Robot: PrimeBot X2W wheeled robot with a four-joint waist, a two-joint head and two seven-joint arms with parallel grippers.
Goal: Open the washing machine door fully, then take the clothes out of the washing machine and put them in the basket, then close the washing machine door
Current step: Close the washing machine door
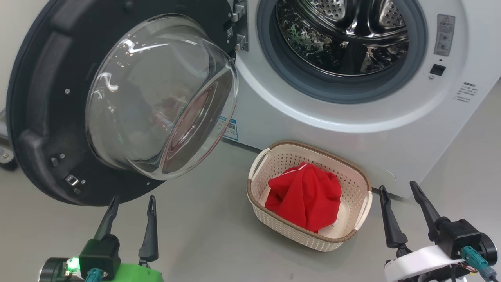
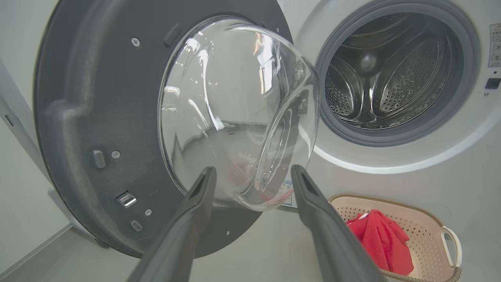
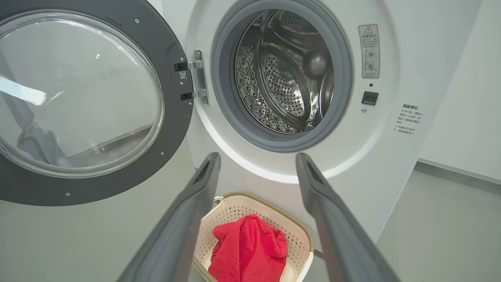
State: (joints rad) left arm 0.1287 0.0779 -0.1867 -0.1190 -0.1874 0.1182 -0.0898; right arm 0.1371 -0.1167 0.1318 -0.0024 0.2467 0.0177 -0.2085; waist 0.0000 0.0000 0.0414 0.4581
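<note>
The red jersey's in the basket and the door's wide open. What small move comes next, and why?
Probably bring the left gripper up against the washing machine door to start swinging it shut: the clothes lie in the basket, the drum looks empty, and that open gripper is nearest the door.

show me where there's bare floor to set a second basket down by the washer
The widest bare floor lies between the washing machine door, the basket and the left gripper. A narrower strip runs between the basket and the right gripper. Crowded: the basket, filled by the clothes, sits close to the washing machine.
</note>
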